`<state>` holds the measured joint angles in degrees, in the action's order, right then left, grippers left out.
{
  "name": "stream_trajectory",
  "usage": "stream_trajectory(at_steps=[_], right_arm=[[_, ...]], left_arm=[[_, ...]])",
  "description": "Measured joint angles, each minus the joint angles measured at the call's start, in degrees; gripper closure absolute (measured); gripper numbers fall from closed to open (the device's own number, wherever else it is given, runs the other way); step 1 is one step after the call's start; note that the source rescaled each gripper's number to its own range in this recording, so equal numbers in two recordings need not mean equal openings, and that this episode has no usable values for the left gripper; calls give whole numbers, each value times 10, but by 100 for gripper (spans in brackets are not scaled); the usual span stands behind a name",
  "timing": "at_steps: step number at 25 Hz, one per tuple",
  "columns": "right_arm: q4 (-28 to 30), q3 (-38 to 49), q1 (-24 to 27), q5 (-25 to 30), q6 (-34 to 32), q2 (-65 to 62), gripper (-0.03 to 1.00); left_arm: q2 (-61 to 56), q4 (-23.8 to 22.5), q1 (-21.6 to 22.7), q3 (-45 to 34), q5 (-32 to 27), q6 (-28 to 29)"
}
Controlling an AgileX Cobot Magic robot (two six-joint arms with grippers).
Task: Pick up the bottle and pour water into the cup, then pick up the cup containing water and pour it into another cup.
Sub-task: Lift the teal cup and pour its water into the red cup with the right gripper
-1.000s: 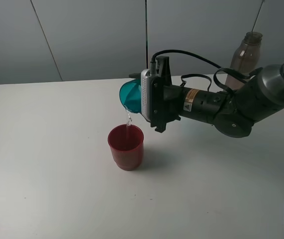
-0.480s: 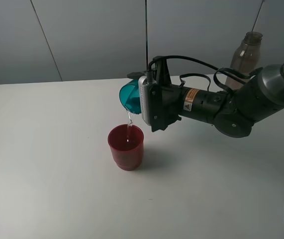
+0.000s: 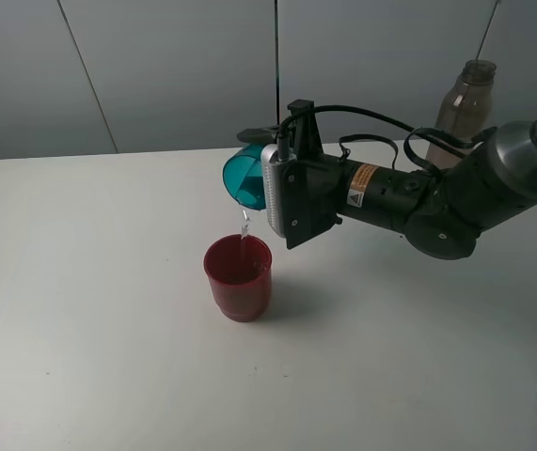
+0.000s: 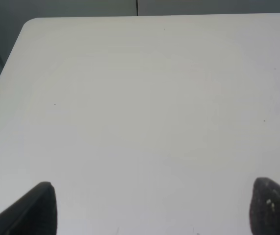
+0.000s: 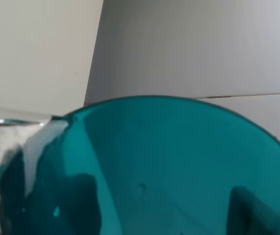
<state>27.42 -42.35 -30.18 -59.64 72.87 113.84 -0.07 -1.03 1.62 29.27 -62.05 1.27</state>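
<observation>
Right gripper (image 3: 260,178): fingers clenched on the cup (image 3: 245,178), which is tipped on its side just left of centre in the exterior high frame, mouth facing left and downward. A thin stream of water (image 3: 244,225) falls from its lower rim into another cup (image 3: 239,277), standing upright on the table (image 3: 89,310) directly beneath and apart from the tilted one. In the right wrist view the cup (image 5: 154,171) fills the lower part of the frame (dark finger shapes show through its teal wall).

The bottle (image 3: 464,108) stands upright at the upper right of the exterior high frame, behind the right arm (image 3: 437,202).

Left gripper (image 4: 152,208): fingers (image 4: 39,208) released and wide apart at the bottom corners of the left wrist frame, over bare table (image 4: 144,112).
</observation>
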Motion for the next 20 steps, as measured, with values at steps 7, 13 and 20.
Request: stream_trajectory(at_steps=[7, 13, 20], right_arm=[[5, 0, 0, -5, 43, 0, 89], [20, 0, 0, -13, 71, 0, 89], [44, 0, 0, -23, 87, 0, 89]], left_arm=[[0, 0, 0, 0, 0, 0], [0, 0, 0, 0, 0, -1], [0, 0, 0, 0, 0, -1]])
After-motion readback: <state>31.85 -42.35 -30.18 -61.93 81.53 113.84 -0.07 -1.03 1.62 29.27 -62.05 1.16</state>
